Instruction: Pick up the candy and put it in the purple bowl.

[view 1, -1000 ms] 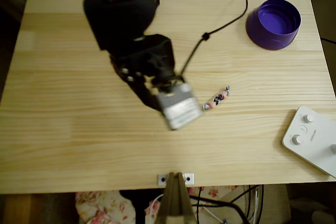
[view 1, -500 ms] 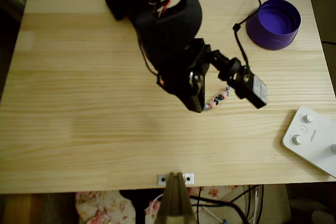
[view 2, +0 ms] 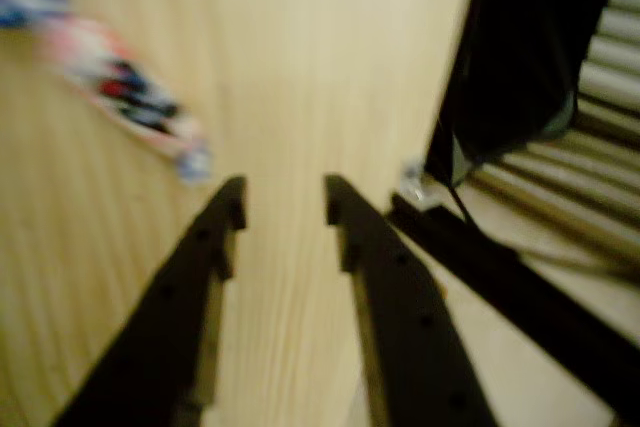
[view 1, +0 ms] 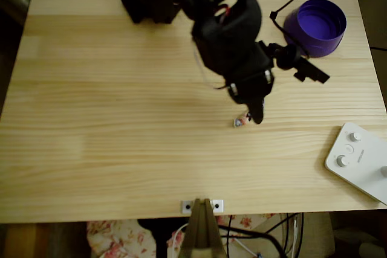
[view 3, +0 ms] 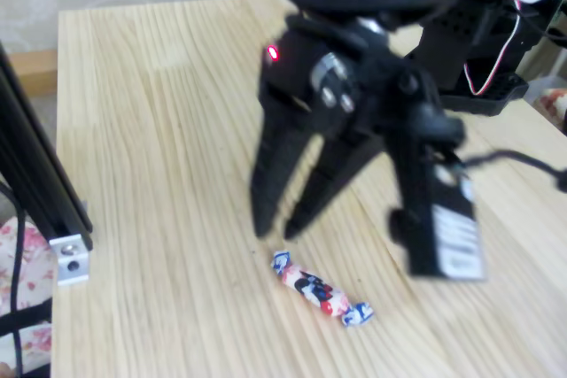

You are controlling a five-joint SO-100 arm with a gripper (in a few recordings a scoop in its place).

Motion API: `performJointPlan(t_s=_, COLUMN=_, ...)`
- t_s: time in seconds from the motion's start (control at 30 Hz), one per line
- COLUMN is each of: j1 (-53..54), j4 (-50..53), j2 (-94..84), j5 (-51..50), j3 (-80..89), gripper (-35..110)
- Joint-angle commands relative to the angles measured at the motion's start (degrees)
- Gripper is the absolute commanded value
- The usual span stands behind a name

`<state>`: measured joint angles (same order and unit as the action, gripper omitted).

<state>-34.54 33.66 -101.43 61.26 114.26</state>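
Note:
The candy (view 3: 321,289), a small wrapped sweet with twisted bluish ends, lies on the wooden table (view 1: 91,119). In the overhead view, one end of the candy (view 1: 238,122) peeks out beside the black arm. My gripper (view 3: 277,227) hovers just behind it, open, fingertips pointing down and nothing between them. In the wrist view, the blurred candy (view 2: 120,92) sits up and left of the gripper (view 2: 283,209), outside the fingers. The purple bowl (view 1: 315,26) stands at the table's far right corner, well apart from the gripper (view 1: 253,115).
A white device with knobs (view 1: 360,161) lies at the right front edge. A black cable (view 1: 284,4) runs past the bowl. A black rail with a metal bracket (view 3: 71,258) stands at the table's front edge.
The arm has swung rightward across the table and turned its wrist. The gripper has come down from left of the candy to right at it. The candy has not moved.

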Motion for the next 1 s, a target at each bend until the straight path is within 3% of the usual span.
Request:
performJointPlan(t_s=0.0, j1=-2.11, j4=2.20, j2=-0.09, j5=2.29, j3=-7.12, gripper=14)
performJointPlan(t_s=0.37, j1=-2.81, j4=11.60, j2=6.50, j5=9.58, j3=-12.74, gripper=17)
performJointPlan(t_s=0.97, j1=-3.87, j4=16.44, j2=16.70, j5=11.78, j3=-22.94, gripper=18)
